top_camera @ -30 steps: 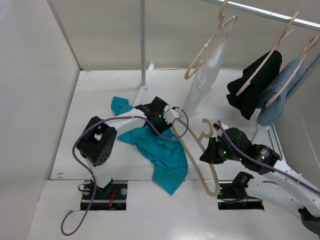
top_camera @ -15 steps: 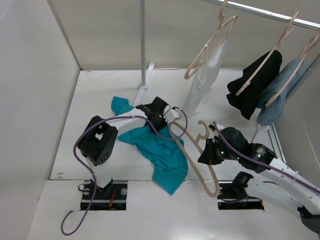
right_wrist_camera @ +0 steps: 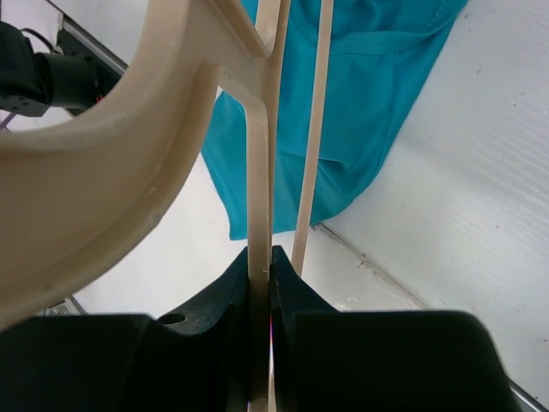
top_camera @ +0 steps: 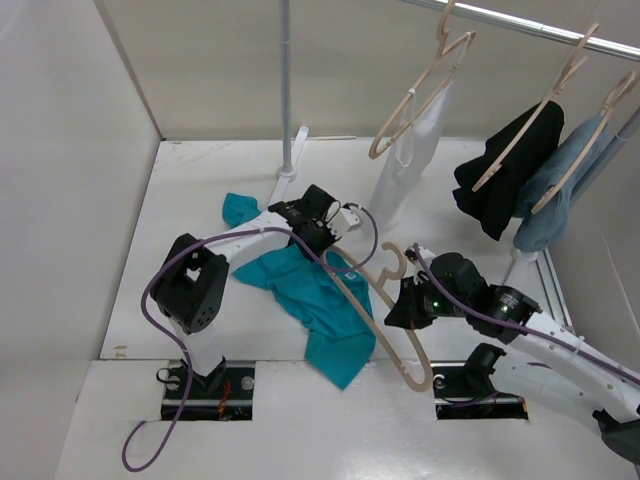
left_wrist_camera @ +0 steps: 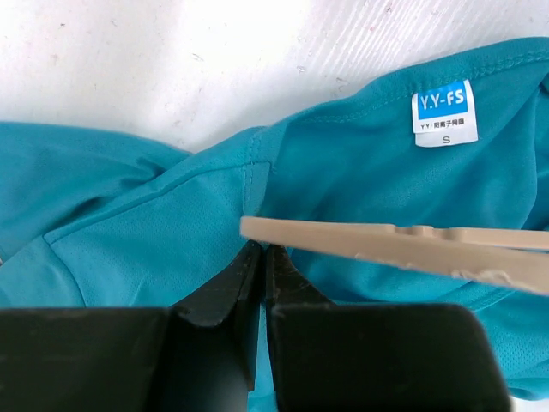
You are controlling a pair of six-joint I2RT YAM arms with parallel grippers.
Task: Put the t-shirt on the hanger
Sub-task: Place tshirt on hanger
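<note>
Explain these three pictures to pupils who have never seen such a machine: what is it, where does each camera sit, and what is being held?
You see two robot arms bolted at the near edge of a white table. The wide picture comes from a fixed camera above and behind them. The other two come from a small camera on each wrist, so each shows its own black fingers at the bottom.

A teal t-shirt lies crumpled on the table. The left gripper is shut and seems to pinch the cloth near a shoulder seam. A size label shows at the collar. The right gripper is shut on a beige hanger, one end of which reaches over the shirt beside the left gripper.

Behind, a rail carries three more hangers with a white garment, a black garment and a grey-blue garment.
</note>
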